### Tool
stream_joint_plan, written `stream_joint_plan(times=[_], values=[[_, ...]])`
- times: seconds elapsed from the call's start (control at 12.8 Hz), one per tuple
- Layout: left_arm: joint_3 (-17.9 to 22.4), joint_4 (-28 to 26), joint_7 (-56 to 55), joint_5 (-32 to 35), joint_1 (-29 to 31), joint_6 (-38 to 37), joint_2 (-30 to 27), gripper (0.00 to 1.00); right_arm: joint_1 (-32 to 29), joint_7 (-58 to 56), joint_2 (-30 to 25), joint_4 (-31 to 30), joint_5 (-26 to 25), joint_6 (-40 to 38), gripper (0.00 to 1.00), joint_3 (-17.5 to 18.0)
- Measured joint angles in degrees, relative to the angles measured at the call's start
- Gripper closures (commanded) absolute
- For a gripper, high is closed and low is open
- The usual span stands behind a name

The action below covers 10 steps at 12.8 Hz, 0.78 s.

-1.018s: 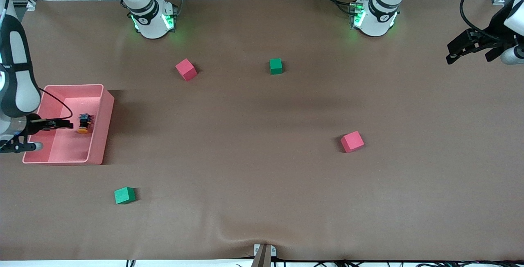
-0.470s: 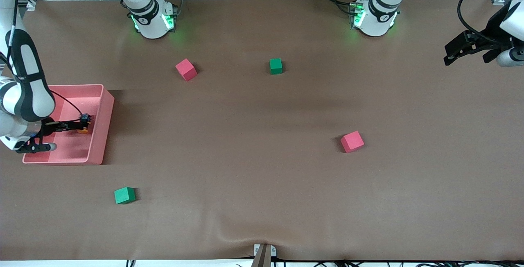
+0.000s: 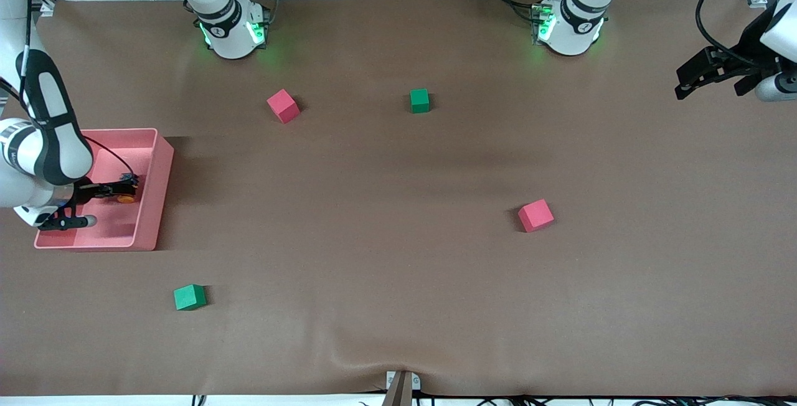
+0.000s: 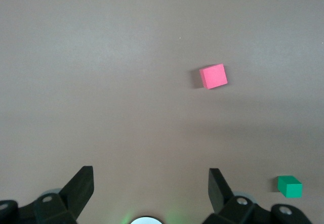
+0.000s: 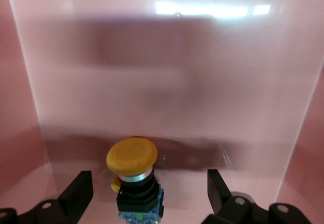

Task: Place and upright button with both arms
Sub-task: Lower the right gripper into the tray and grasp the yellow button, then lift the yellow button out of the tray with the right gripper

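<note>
A: Button (image 5: pixel 134 181) first. Count?

B: One. Round orange cap, short black body, blue bits at the base. It lies in the pink bin (image 3: pixel 159 185), close to the wall at the bin's 3 o'clock in the front view.

A: Bin?

B: One, smooth glossy pink plastic, rectangular, open top, at the right arm's end of the table.

A: Right gripper (image 5: pixel 147 196)?

B: Down inside the bin, jaws spread wide, one black finger on each side of the button with gaps showing. Nothing gripped.

A: Left gripper (image 3: pixel 710 73)?

B: Up in the air over the left arm's end of the table, at about 2 o'clock in the front view. Jaws wide apart, empty. That arm waits.

A: Cubes?

B: Four foam cubes, matte. Two pink, two green. One pink cube (image 3: pixel 283 105) and one green cube (image 3: pixel 419 100) sit nearer the bases. The second pink cube (image 3: pixel 535 215) sits mid-table toward the left arm's end. The second green cube (image 3: pixel 189 297) sits at 5 o'clock from the bin, nearer the front camera. All well apart.

A: Table (image 3: pixel 398 281)?

B: Brown matte cover, with a small wrinkle at the 6 o'clock edge.
</note>
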Motion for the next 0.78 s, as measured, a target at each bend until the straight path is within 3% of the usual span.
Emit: stream_joint_plan(times=[0.23,0.31,0.78], values=[[0.00,0.00,0.00,0.00,0.00,0.00,0.03,0.00,-0.42,0.00,0.00,-1.26,0.01,1.04,0.83,0.00],[0.00,0.00,0.00,0.00,0.00,0.00,0.04,0.00,-0.51,0.00,0.00,-1.26,0.01,1.05,0.99,0.00],[-0.02,0.00,0.00,0.00,0.00,0.00,0.10,0.00,-0.55,-0.01,-0.01,-1.25,0.02,1.14,1.00,0.04]])
